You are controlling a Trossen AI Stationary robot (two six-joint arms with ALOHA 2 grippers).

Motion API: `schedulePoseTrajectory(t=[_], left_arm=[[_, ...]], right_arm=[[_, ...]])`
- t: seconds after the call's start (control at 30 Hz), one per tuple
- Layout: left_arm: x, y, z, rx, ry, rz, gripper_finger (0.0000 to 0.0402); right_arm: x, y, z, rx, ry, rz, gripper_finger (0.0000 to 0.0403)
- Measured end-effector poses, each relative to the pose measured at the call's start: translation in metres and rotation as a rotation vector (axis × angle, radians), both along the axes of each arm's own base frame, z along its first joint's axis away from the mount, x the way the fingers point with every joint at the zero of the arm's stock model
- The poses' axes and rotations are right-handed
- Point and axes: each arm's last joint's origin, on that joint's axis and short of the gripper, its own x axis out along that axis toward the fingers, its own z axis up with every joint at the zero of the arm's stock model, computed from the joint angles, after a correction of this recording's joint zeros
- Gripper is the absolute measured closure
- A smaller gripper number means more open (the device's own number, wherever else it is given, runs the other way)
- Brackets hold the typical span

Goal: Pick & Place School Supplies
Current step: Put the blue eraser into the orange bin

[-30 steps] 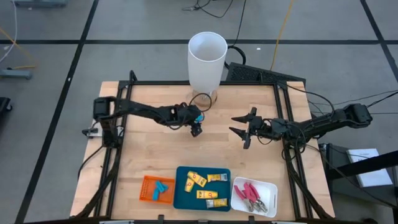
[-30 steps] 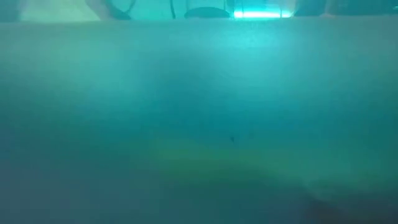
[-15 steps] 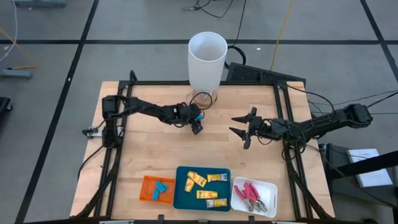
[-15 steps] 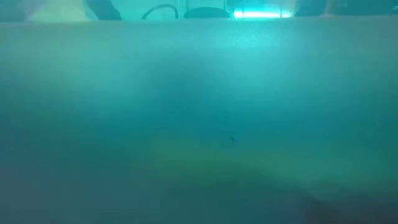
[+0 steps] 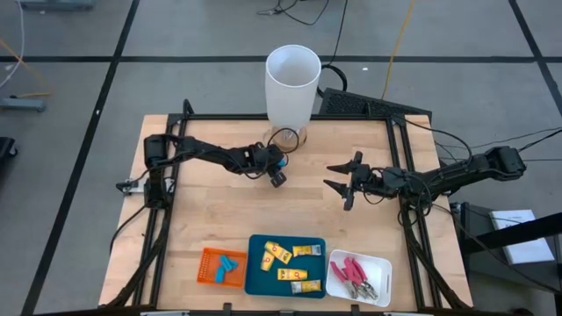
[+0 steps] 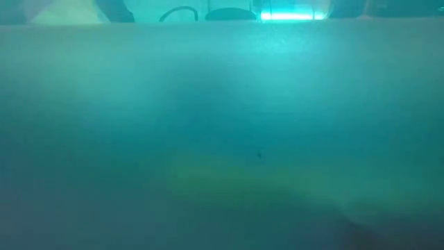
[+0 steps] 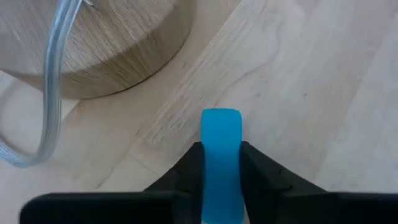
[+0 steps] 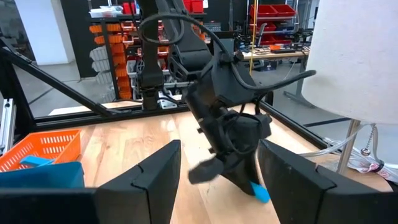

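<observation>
My left gripper (image 5: pixel 277 178) is shut on a light-blue block (image 7: pixel 221 152) beside the foot of the tall white cylinder (image 5: pixel 292 83). It also shows in the right wrist view (image 8: pixel 239 165) with the block (image 8: pixel 260 191). My right gripper (image 5: pixel 338 183) is open and empty at the table's middle right, pointing toward the left gripper. At the near edge, an orange tray (image 5: pixel 211 274) holds a blue block (image 5: pixel 230 263). A teal tray (image 5: pixel 256 285) holds several yellow pieces (image 5: pixel 279 255). A white tray (image 5: pixel 379 263) holds red-handled pliers (image 5: pixel 354 272). My left gripper pinches the light-blue block by its two long sides (image 7: pixel 219 180) between its two fingers. The block lies along the fingers and its free end (image 7: pixel 221 118) sticks out past the fingertips. The fingers slant down toward the table (image 8: pixel 239 171). Whether the block's end touches the wood I cannot tell.
The cylinder's round wooden foot (image 7: pixel 106 50) and a clear tube loop (image 7: pixel 53 93) lie close to the left gripper. Bare wood (image 5: pixel 228 215) spreads between the grippers and the trays. The low view is filled by a teal blur.
My left arm's rear part has swung a little toward the table's right. Its gripper stays by the cylinder's foot, only now shut on the blue block.
</observation>
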Motion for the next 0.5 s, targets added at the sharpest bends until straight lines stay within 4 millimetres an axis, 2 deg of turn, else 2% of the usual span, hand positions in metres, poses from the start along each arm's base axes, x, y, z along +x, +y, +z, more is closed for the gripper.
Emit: schedulePoseTrajectory(t=[0.13, 0.3, 0.5], left_arm=[[-0.001, -0.003, 0.012, -0.023, -0.034, -0.028, 0.0326], [-0.003, -0.009, 0.042, -0.027, -0.122, -0.063, 0.0314], [-0.016, -0.035, 0.084, -0.029, -0.156, -0.169, 0.0327]], right_arm=[[0.000, 0.000, -0.001, -0.001, 0.009, 0.000, 0.0198], [0.000, 0.000, -0.001, -0.001, 0.011, 0.000, 0.0198], [0.000, 0.000, -0.001, -0.001, 0.011, 0.000, 0.0198]])
